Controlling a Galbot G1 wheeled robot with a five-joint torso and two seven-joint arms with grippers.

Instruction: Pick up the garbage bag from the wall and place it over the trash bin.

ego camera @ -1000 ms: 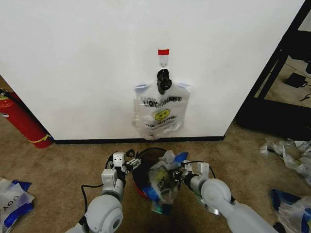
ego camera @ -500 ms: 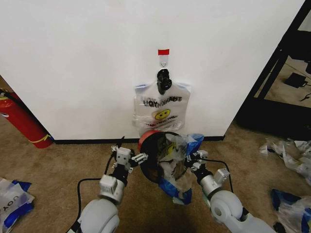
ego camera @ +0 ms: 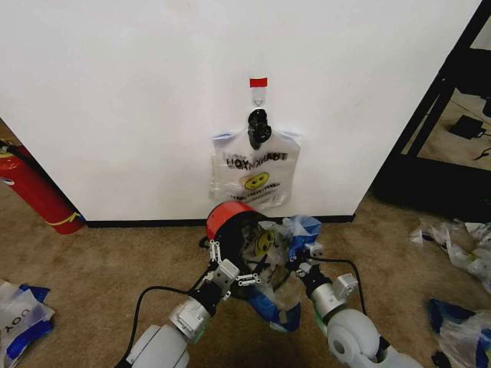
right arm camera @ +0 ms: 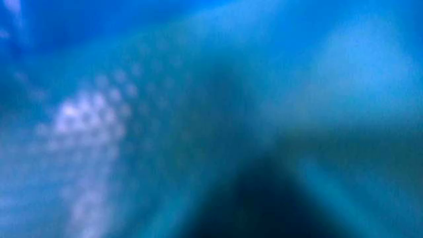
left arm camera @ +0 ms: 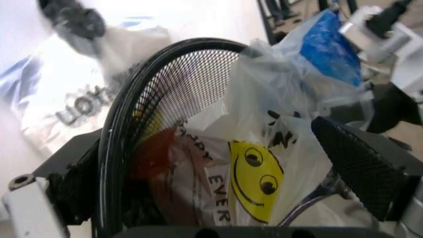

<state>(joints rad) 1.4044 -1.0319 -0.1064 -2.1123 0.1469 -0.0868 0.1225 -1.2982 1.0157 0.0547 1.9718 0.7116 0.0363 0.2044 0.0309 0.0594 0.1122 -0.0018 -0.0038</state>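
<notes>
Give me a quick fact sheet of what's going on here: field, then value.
bin: black mesh trash bin tipped on its side, red base toward the wall
bag: smiley garbage bag draped over the bin's mouth
left end effector: at the bin's rim
right end effector: in the bag's plastic
on the hook: bundle of bags

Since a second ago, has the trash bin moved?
Yes. The trash bin has tipped over and shifted toward the wall: its red base now faces up near the baseboard, just under the hanging bundle of bags.
</notes>
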